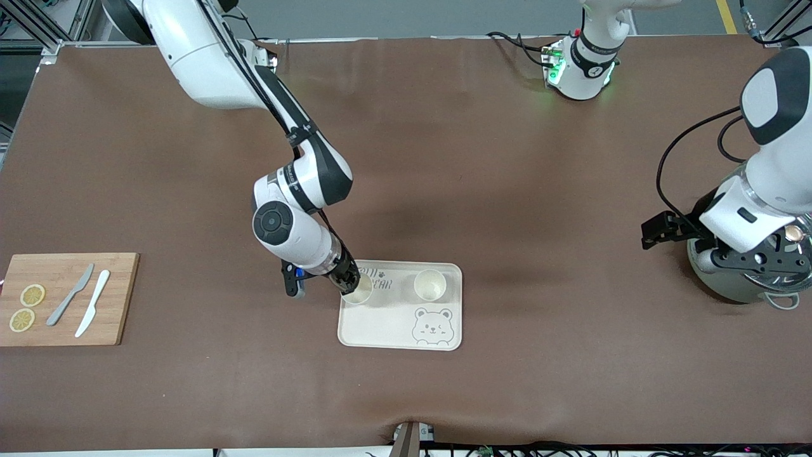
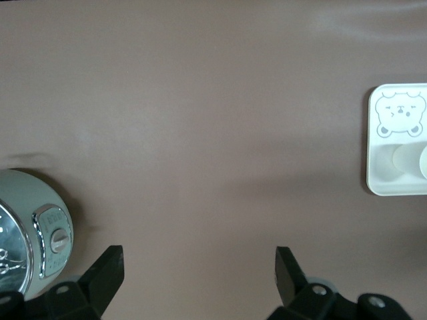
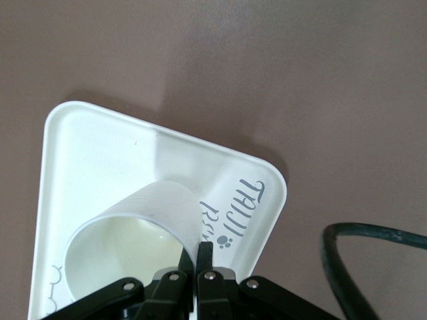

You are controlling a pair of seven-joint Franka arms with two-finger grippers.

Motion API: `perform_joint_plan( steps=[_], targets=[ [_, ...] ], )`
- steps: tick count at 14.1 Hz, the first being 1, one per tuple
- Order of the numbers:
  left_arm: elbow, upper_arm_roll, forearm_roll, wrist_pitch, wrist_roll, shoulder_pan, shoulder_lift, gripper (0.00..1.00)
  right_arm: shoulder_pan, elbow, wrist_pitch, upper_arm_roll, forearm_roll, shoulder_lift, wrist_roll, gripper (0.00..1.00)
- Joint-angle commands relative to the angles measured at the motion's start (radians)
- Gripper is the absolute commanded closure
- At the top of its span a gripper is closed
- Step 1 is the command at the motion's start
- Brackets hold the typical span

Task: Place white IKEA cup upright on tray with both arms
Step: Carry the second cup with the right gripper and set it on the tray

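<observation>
The cream tray [image 1: 387, 330] with the grey bear lies on the brown table. My right gripper [image 1: 349, 287] is shut on the rim of a white cup [image 1: 360, 291], which is being lowered over the tray's corner nearest the right arm's end. In the right wrist view the fingers pinch the cup wall [image 3: 143, 227], one inside and one outside, over the tray [image 3: 87, 153]. A second white cup [image 1: 429, 284] stands upright on the tray. My left gripper [image 2: 199, 273] is open and empty, held over bare table near the left arm's end; the tray [image 2: 387, 183] shows far off.
A bamboo cutting board [image 1: 117, 298] with two lemon slices [image 1: 32, 295], a grey knife and a white knife lies at the right arm's end. A pale green round appliance [image 1: 729, 279] sits under the left arm, also in the left wrist view [image 2: 27, 227].
</observation>
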Motion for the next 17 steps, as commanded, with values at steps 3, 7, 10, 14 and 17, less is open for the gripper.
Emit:
perform_joint_plan(
  steps=[3, 7, 10, 14, 17],
  targets=[
    [-0.207, -0.002, -0.003, -0.002, 0.024, -0.002, -0.157, 0.00, 0.026, 0.024, 0.014, -0.013, -0.024, 0.046, 0.018, 1.00],
    [-0.248, -0.020, -0.004, -0.005, 0.021, 0.004, -0.205, 0.00, 0.017, 0.026, 0.010, -0.011, -0.032, 0.047, 0.020, 1.00],
    [-0.247, -0.033, -0.006, 0.001, 0.021, 0.006, -0.205, 0.00, 0.012, 0.027, 0.002, -0.011, -0.029, 0.046, 0.020, 0.84],
    [-0.247, -0.033, -0.004, 0.017, 0.022, 0.009, -0.196, 0.00, 0.012, 0.032, -0.001, -0.013, -0.042, 0.043, 0.012, 0.00],
    [-0.248, -0.031, -0.006, 0.021, 0.021, 0.009, -0.194, 0.00, 0.011, 0.038, -0.039, -0.011, -0.088, 0.038, 0.007, 0.00]
  ],
)
